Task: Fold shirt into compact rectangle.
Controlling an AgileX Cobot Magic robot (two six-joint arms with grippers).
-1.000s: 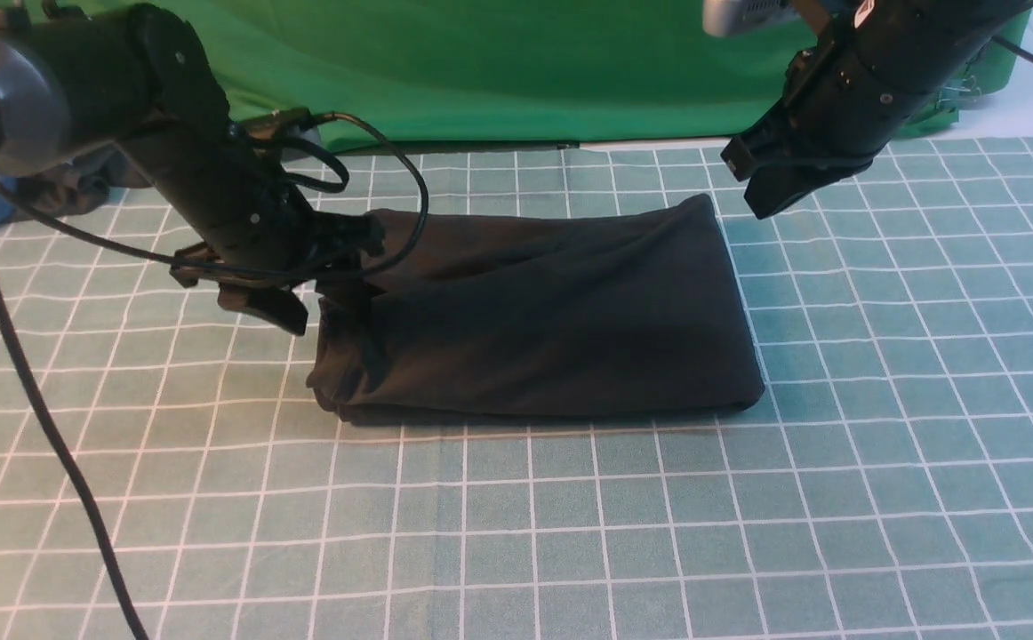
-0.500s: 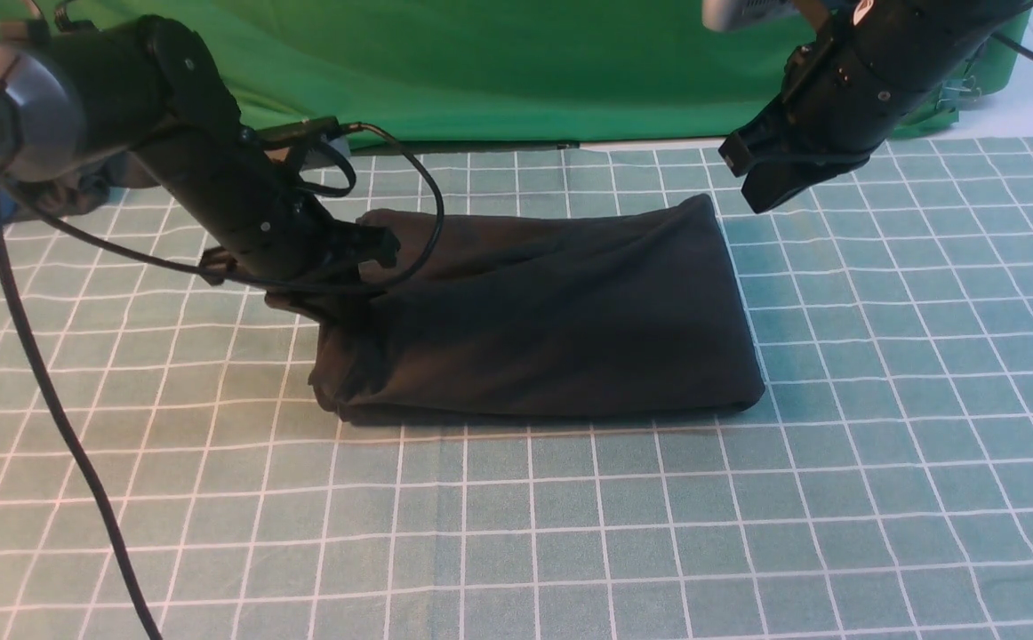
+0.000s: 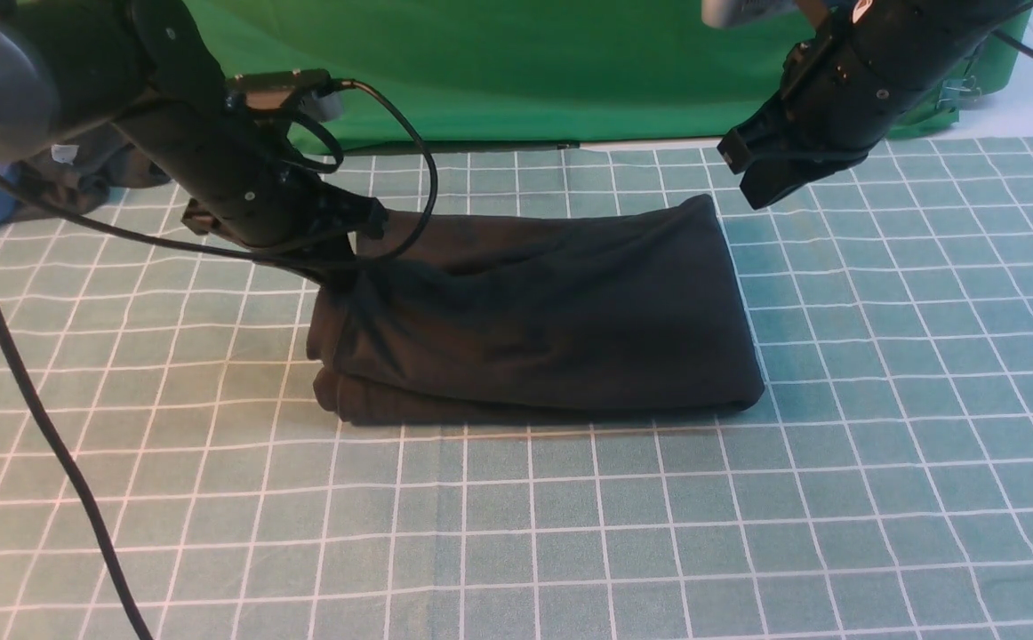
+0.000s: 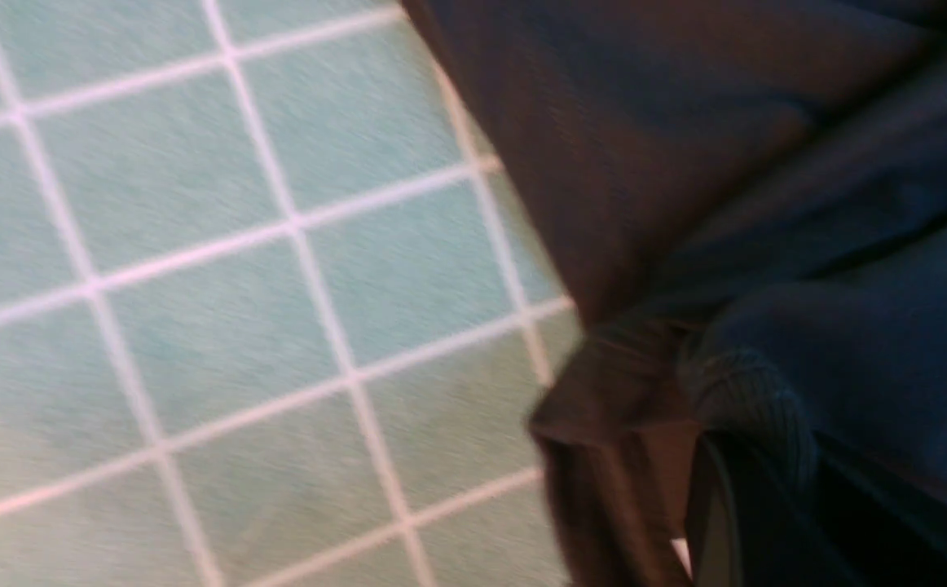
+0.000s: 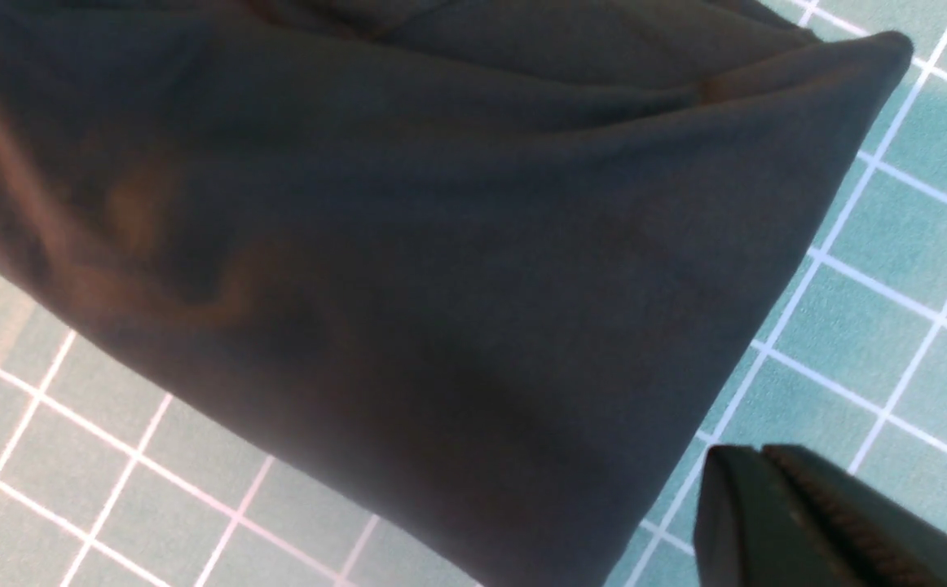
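Shirt [image 3: 552, 320] lies folded on the checked tabletop [image 3: 570, 533], its left end pinched and lifted by the left gripper [image 3: 339, 267], while the right gripper [image 3: 761, 191] hangs pressed together, empty, above its far right corner.

Both arms are showing matte black housings. The left arm [image 3: 214, 169] is carrying a grey round joint cap at 10 o'clock and looping black cables. The right arm [image 3: 854, 80] is showing small screws, a grey block on top, and ridged pads [image 5: 865, 530].
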